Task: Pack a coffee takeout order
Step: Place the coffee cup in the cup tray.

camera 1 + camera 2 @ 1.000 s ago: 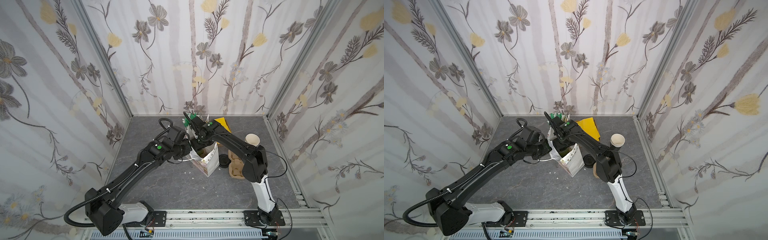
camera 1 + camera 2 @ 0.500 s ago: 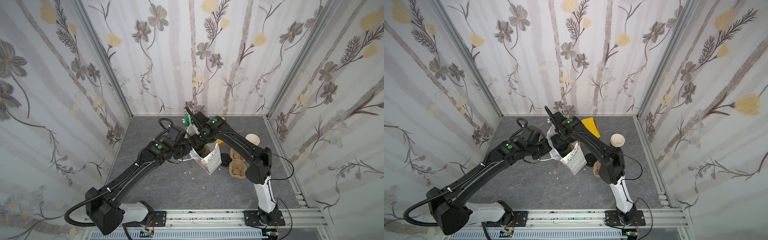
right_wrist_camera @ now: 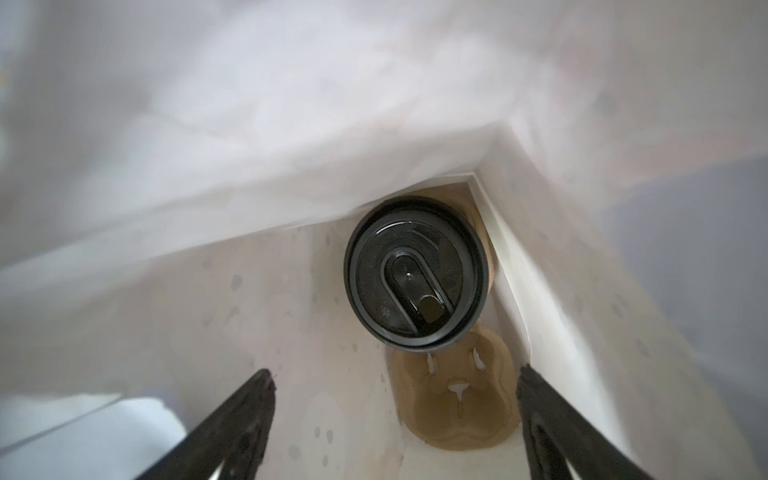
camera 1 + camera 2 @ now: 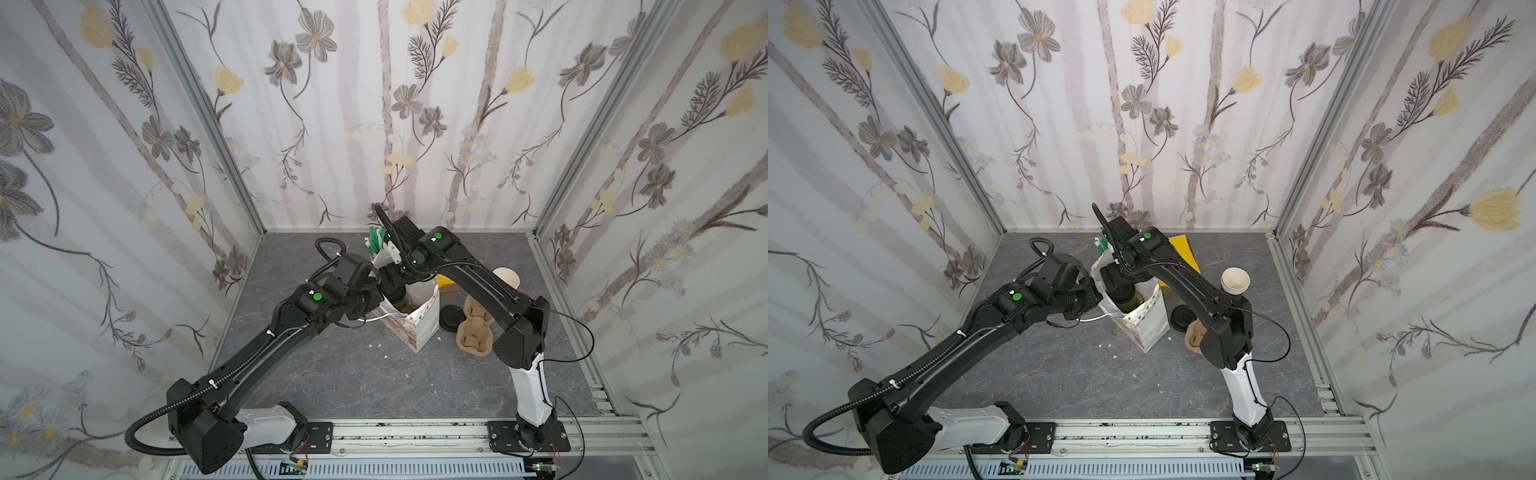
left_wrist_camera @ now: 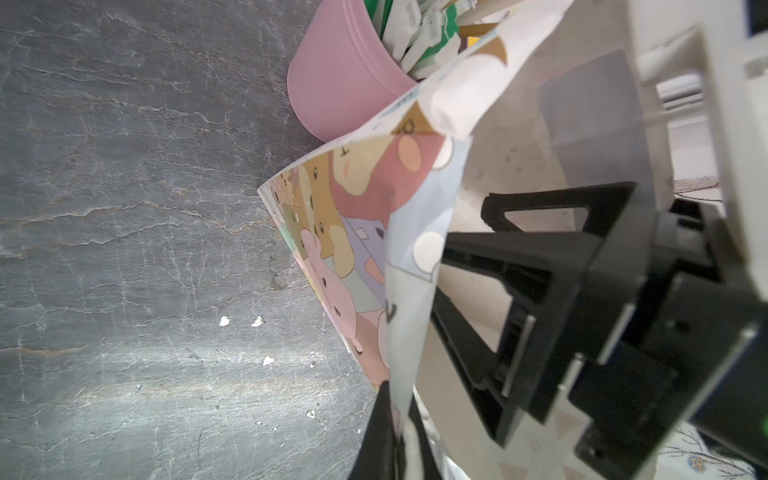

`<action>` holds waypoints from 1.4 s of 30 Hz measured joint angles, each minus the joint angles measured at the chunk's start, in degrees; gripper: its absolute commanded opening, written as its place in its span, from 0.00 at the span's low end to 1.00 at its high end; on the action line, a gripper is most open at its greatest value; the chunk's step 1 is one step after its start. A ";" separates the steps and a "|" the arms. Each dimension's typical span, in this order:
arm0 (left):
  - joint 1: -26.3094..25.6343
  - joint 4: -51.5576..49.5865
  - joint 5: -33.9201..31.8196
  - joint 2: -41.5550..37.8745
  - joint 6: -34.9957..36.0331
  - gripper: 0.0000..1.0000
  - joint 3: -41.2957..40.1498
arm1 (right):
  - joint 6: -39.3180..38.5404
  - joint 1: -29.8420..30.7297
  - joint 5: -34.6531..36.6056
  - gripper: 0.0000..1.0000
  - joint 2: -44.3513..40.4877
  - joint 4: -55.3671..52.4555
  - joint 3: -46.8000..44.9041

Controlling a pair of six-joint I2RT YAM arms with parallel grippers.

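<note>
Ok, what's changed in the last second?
The right gripper rose a little inside the paper bag, jaws open, leaving the lidded green cup standing in the carrier. Unchanged: left gripper shut on the bag's rim, bag in place.

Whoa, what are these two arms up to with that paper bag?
Two robot arms are packing a coffee order. The left hand pinches the rim of the paper bag, holding it open. The right hand, open, is inside the bag above a black-lidded cup seated in a tan carrier at the bottom. A yellow napkin lies on the table outside, not yet packed.
</note>
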 measured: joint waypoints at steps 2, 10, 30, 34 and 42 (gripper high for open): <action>0.13 0.00 -0.02 0.02 -0.20 0.00 -0.07 | 0.59 0.00 -0.22 0.90 -0.02 -0.02 0.79; 0.79 0.11 -0.26 -0.11 -0.92 0.00 -0.39 | 1.01 -0.15 -2.23 0.88 -3.02 0.74 2.03; 1.92 -0.96 -1.25 -2.91 -1.27 0.00 -0.46 | 5.66 -0.76 -4.46 0.80 -8.63 10.23 3.74; 1.97 -1.38 -1.64 -3.52 -1.75 0.12 -0.44 | 5.99 -1.20 -4.28 0.80 -9.55 10.84 3.93; 1.97 -1.75 -3.10 -4.37 -2.89 0.36 -0.44 | 7.04 -3.74 -2.62 0.80 -9.81 10.99 4.57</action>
